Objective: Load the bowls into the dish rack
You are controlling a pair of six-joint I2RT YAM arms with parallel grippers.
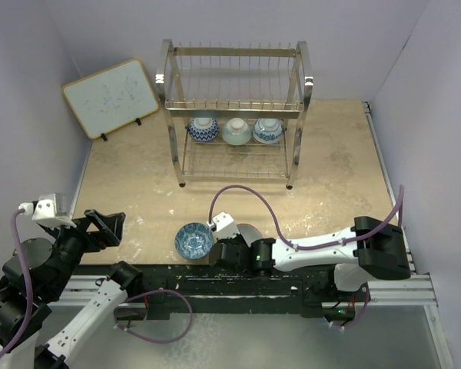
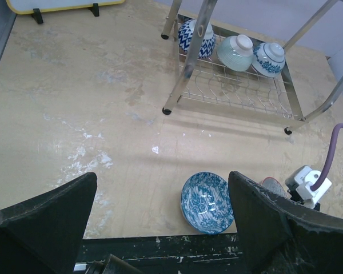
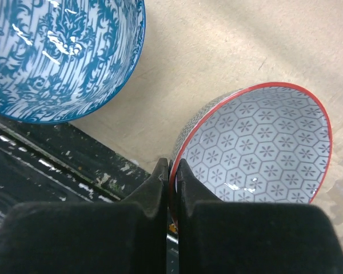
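The red-rimmed bowl (image 3: pixel 257 148), grey-blue inside with a hexagon flower print, is at the near edge of the table (image 1: pixel 138 177), about midway along it. The open blue-patterned bowl (image 1: pixel 194 240) is just beside it on the left and does not appear to touch it. The right gripper (image 3: pixel 172 169) has its jaws clenched on this bowl's rim, one inside the wall and one outside, at the side facing the near edge. The bowl looks tipped, but I cannot tell whether its foot rests on the table. It is glazed ceramic, so probably stiff, fairly heavy for its size, slick and easy to chip. A thin pinch on the lip could let it swing or slip, so it likely needs a firm grip and a slow carry that avoids knocking its neighbour. The dish rack (image 1: pixel 230 111) stands at the middle of the far edge. Its lower tier holds a blue zigzag bowl (image 1: pixel 203 128), a mint bowl (image 1: pixel 237 131) and a blue floral bowl (image 1: pixel 267 131), all upside down in a row. The left gripper (image 2: pixel 163 174) is over the near left corner, its jaws released and wide apart with nothing between them. A whiteboard (image 1: pixel 111 96) leans in the far left corner.
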